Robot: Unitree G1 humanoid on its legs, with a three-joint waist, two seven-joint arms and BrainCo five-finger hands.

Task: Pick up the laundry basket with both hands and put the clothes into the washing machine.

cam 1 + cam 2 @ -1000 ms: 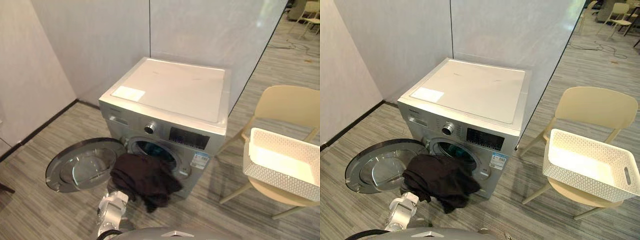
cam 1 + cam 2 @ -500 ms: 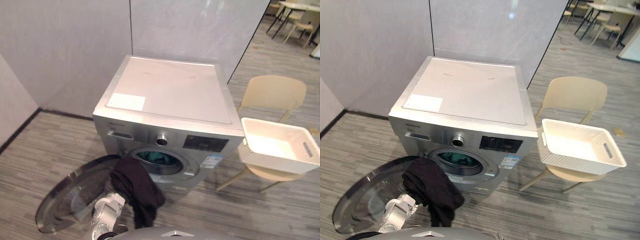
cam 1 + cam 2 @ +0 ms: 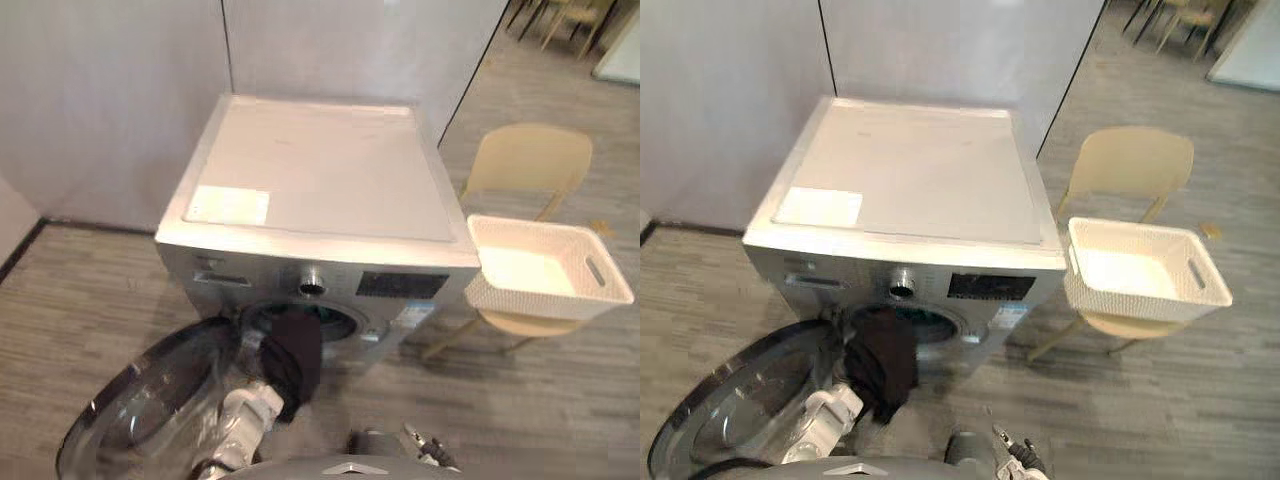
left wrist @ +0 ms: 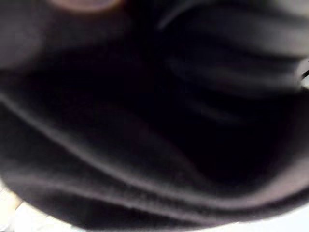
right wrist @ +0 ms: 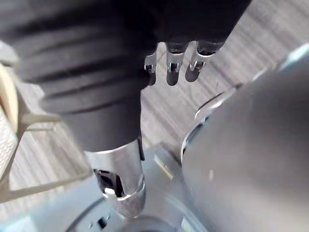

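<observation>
A dark garment (image 3: 291,362) hangs at the mouth of the silver washing machine's (image 3: 320,180) drum, partly inside the opening. My left arm's wrist (image 3: 252,408) reaches up to it from below, and the hand is buried in the cloth. Dark cloth (image 4: 145,125) covers the left wrist view. The white perforated laundry basket (image 3: 1145,268) rests on a cream chair (image 3: 1128,162) right of the machine, with nothing showing inside it. My right hand (image 5: 169,60) hangs low near the floor with relaxed fingers and holds nothing.
The machine's round door (image 3: 150,400) stands swung open to the left, low over the floor. Grey walls close in behind and left of the machine. Wood-look floor (image 3: 1160,400) lies in front of the chair.
The view has shifted closer to and above the machine. My left arm has carried the dark garment forward from in front of the door to the drum opening.
</observation>
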